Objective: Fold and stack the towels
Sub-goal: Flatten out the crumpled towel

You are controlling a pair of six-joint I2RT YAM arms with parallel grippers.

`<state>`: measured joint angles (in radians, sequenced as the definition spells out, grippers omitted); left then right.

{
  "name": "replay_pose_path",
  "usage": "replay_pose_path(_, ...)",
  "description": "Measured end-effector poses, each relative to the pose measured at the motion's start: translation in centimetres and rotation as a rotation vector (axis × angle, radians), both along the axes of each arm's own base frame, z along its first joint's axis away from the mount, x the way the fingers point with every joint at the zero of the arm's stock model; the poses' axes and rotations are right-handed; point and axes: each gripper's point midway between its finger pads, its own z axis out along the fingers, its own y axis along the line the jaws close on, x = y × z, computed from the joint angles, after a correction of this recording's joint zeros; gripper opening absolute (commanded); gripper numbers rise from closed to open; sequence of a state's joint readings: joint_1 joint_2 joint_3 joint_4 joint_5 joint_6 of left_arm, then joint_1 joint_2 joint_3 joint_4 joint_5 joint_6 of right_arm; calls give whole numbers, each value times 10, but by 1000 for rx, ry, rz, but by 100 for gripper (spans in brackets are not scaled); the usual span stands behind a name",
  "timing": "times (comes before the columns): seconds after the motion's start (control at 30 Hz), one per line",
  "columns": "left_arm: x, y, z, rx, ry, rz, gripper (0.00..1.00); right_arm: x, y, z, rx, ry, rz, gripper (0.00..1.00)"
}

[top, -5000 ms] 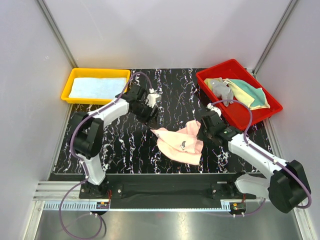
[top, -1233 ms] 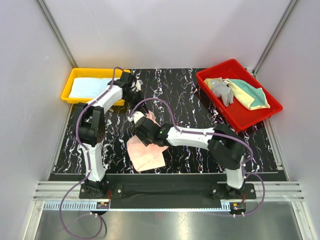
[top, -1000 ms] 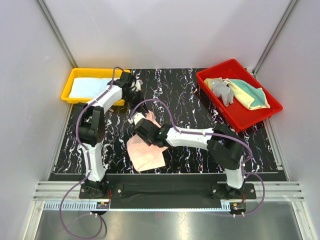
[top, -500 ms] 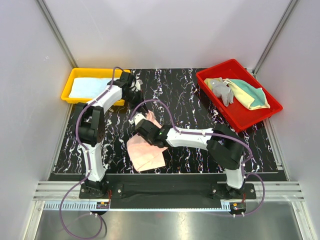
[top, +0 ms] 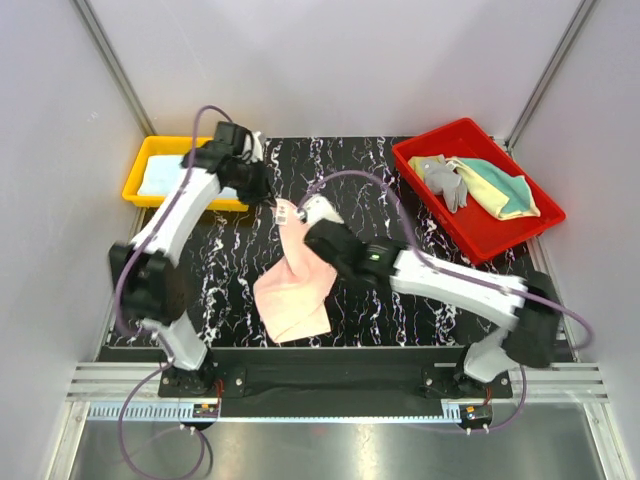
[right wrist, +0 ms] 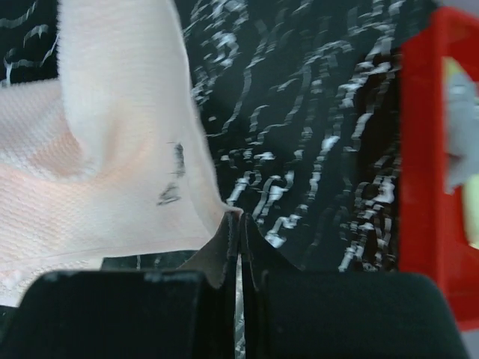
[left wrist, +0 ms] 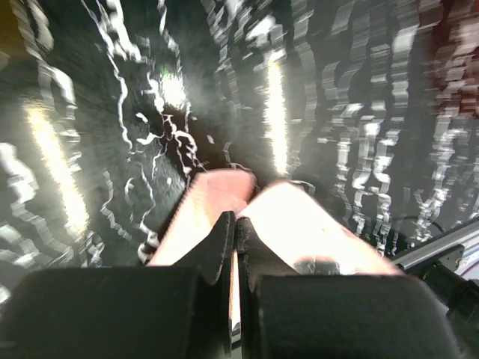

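Observation:
A pink towel (top: 295, 295) lies at the table's middle front, its far part pulled up into a peak. My right gripper (top: 292, 215) is shut on that raised corner. In the right wrist view the cloth (right wrist: 112, 172) with its small dark mark (right wrist: 174, 176) hangs from the shut gripper (right wrist: 236, 217). My left gripper (top: 264, 192) holds the raised far part too, beside the yellow tray; it (left wrist: 235, 221) is shut, with the pink towel (left wrist: 299, 224) blurred beyond the tips. A light blue towel (top: 160, 176) lies flat in the yellow tray (top: 137, 190).
A red tray (top: 455, 128) at the back right holds a grey towel (top: 445, 185) and a yellow and teal one (top: 497, 190). Its red wall (right wrist: 426, 149) shows at the right of the right wrist view. Grey walls close in both sides.
My right gripper has shut on the pink towel's far corner and lifted it up and back. The left arm has risen and swung slightly back-left, now shut.

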<state>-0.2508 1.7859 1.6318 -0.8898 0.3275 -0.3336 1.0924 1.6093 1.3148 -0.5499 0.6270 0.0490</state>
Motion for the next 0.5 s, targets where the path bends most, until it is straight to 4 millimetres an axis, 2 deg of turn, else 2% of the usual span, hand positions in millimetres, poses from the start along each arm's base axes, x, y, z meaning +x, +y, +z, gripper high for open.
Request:
replay_pose_path(0.07, -11, 2, 54, -15, -137, -17, 0, -5, -28, 53, 71, -80, -41, 0)
replay_pose_path(0.1, -18, 2, 74, -24, -190, -27, 0, -9, -41, 75, 106, -112, -55, 0)
replay_pose_path(0.13, -30, -2, 103, -36, -265, -45, 0, -13, -54, 95, 144, -141, -66, 0)
replay_pose_path(0.17, -40, -6, 122, -49, -314, -67, 0, -18, -64, 109, 173, -160, -73, 0)
replay_pose_path(0.23, -73, -24, 162, -72, -421, -145, 0, -29, -88, 139, 239, -203, -77, 0)
replay_pose_path(0.3, -105, -43, 190, -97, -487, -224, 0, -40, -112, 159, 277, -231, -80, 0)
replay_pose_path(0.37, -131, -53, 206, -109, -515, -277, 0, -52, -134, 179, 307, -249, -70, 0)
replay_pose_path(0.5, -154, -53, 216, -97, -517, -297, 0, -77, -152, 229, 456, -275, 27, 0)
